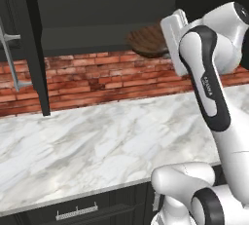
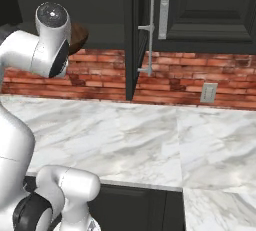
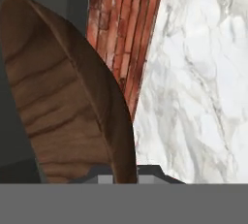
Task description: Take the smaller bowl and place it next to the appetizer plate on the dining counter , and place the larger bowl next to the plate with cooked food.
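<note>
The smaller bowl [image 1: 146, 40] is dark brown wood with grain stripes. It hangs tilted on its side in front of the open upper cabinet, above the brick wall. My gripper [image 3: 125, 176] is shut on its rim, and the rim's edge runs up from between the fingertips. In the hand view the bowl [image 3: 63, 106] covers the left half, its striped inside facing the camera. From the right base view, a slice of the bowl [image 2: 79, 35] peeks out behind my arm. The larger bowl, both plates and the dining counter are out of view.
The dark cabinet door [image 1: 33, 44] stands open to the left of the bowl, its metal handle [image 2: 150, 25] sticking out. Below lie the brick backsplash [image 1: 97, 80] and the marble wall counter [image 1: 97, 141]. A wall outlet [image 2: 208, 93] sits at the right.
</note>
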Controlling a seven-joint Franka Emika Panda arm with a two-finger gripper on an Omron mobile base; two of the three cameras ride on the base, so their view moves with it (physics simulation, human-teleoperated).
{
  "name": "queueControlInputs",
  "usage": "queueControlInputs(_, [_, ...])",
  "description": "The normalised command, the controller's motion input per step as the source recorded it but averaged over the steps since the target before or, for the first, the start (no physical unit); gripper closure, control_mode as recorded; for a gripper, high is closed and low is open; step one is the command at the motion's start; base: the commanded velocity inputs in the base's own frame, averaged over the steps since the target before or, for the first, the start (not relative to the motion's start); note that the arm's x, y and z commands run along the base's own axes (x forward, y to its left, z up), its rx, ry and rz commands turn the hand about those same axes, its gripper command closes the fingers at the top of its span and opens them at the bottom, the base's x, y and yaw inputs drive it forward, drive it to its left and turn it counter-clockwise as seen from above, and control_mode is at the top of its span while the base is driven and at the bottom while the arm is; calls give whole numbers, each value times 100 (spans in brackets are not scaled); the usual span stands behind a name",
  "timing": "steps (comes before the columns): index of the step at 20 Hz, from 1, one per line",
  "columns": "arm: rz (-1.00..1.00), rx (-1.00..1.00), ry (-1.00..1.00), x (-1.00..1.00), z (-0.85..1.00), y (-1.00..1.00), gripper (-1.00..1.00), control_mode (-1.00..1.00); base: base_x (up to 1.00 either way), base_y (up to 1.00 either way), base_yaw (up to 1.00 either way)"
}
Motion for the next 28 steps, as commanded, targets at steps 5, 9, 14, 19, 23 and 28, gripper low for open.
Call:
queueControlInputs(5, [16,0,-10,-100,-83,-6,100,-100,0,0,0])
queueControlInputs(9, [16,2,-13,-89,-97,0,100,-100,0,0,0])
queueControlInputs(14, [3,20,-14,-100,-7,3,100,-100,0,0,0])
queueControlInputs(19, [4,18,-25,-100,0,6,100,-100,0,0,0])
queueControlInputs(23, [0,0,0,0,0,0,100,100,-100,0,9])
queueControlInputs(28, [0,0,0,0,0,0,100,100,-100,4,11])
